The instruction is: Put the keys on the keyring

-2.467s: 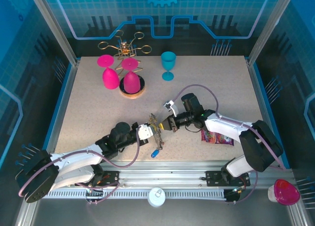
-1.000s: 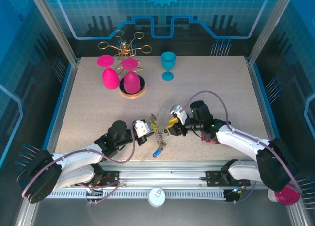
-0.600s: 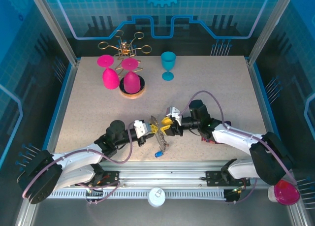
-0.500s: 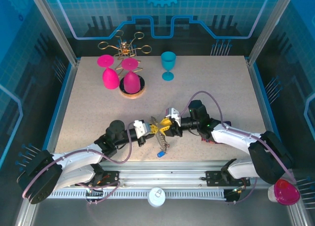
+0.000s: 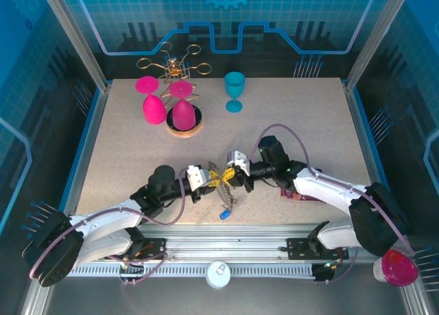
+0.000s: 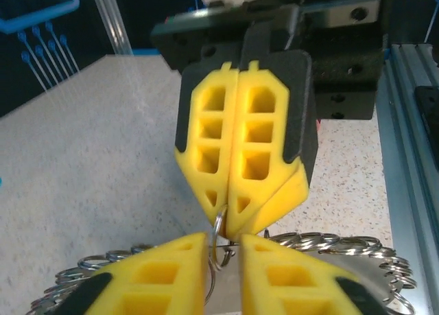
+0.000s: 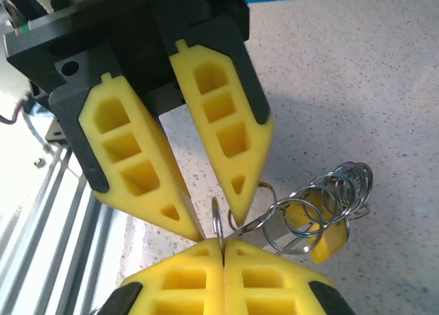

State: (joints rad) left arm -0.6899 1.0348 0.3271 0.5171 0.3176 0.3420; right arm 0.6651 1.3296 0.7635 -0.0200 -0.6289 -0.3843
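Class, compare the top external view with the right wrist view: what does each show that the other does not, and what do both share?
Top external's extras: teal goblet, pink goblets, gold rack, blue-headed key.
Right wrist's extras: the small ring pinched in the shut right pincer, a yellow tag among more rings.
Shared: the left pincer meeting the right one tip to tip, over the speckled table.

Top external: fixed, high and behind the 2 arm bases, tilted down and forward over the whole table [image 5: 123, 143]; distant.
Left wrist: low and very close, looking along its own fingers, head-on at the right gripper [image 6: 229, 227].
Right wrist: equally close, looking back at the left gripper [image 7: 218, 226].
Shared: both wrist views cover the fingertip meeting point and the keyring [image 7: 322, 191] rings; the top view shows that spot at the near middle of the table.
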